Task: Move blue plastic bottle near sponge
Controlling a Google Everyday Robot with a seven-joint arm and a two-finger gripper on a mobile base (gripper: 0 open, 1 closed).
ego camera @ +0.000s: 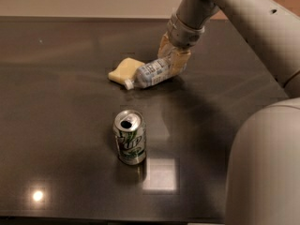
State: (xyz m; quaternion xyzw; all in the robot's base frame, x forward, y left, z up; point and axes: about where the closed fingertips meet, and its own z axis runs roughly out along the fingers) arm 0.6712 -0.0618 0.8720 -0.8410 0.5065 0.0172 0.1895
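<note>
On the dark, glossy surface (56, 125) lie three loose things: one bottle (152, 74), one sponge (123, 71) and one can (130, 137). Taking the can as the middle of the dial, the sponge lies at about 12 o'clock and the bottle at about 1 o'clock, both well apart from the can.

The bottle is on its side, its white cap (128, 84) pointing toward 8 o'clock and its base toward 2 o'clock. The cap end sits right against the sponge's 4 o'clock edge; whether the two actually touch cannot be told. A white label (151, 71) with dark print wraps the bottle's middle. The cap is on, and what the bottle holds, if anything, cannot be made out. The sponge is pale yellow and lies flat.

The can stands upright, silver and green. Its top is opened: a dark hole shows in the lid, and nothing inside can be seen.

One gripper (172, 64) is down at the surface, at the bottle's base end, on the bottle's 2 o'clock side. Its jaws are partly open about that end, and opening. One arm (243, 18) rises from the gripper toward 1 o'clock and then sweeps down the right edge. A large, pale, rounded part of the robot's body (265, 168) fills the corner at 4 o'clock from the can.
</note>
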